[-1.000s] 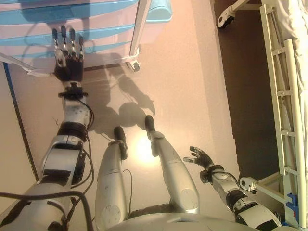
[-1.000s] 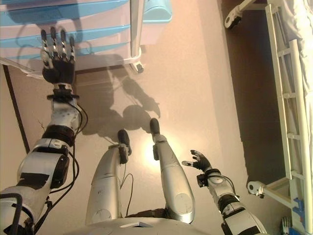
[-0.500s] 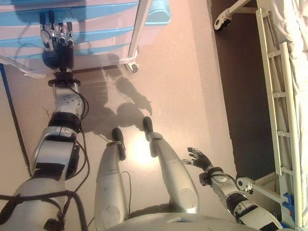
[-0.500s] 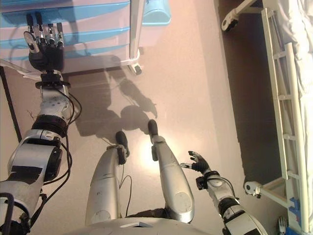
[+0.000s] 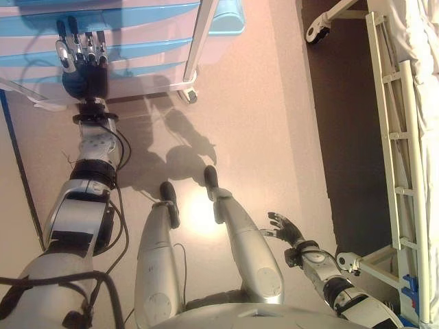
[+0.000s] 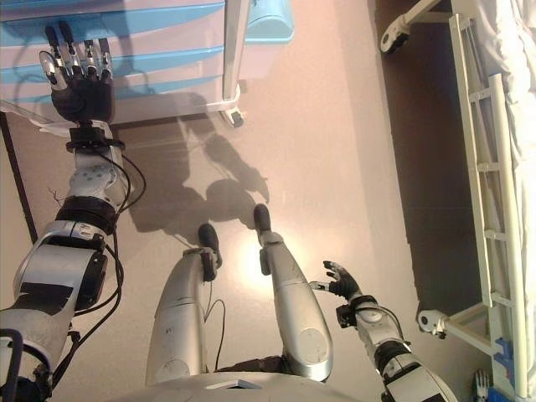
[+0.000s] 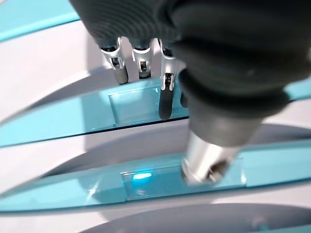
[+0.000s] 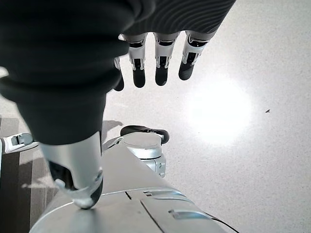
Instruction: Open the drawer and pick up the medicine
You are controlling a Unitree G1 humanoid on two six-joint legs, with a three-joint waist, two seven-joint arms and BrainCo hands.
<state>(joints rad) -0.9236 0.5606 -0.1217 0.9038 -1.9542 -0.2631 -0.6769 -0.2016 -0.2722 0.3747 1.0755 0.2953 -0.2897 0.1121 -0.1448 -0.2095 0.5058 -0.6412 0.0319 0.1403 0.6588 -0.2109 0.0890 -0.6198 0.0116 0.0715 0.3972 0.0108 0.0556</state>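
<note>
A white drawer cabinet [image 5: 158, 65] with light blue drawer fronts [image 5: 147, 46] stands on castors at the far left; all its drawers are shut. My left hand [image 5: 82, 63] is open, its fingers straight and stretched out in front of the drawer fronts. In the left wrist view its fingertips [image 7: 166, 104] lie close to a blue handle strip [image 7: 58, 121]; I cannot tell if they touch it. My right hand [image 5: 287, 227] is open and empty, low by my right side. No medicine is in view.
A white bed frame with side rails [image 5: 398, 137] and a castor [image 5: 317, 29] runs along the right side. A light blue bin [image 5: 228, 17] hangs on the cabinet's right side. Beige floor [image 5: 254, 110] lies between the cabinet and the bed.
My left hand moved up and to the left a little in front of the drawer fronts, and is still moving slowly. My right hand stayed where it was.
</note>
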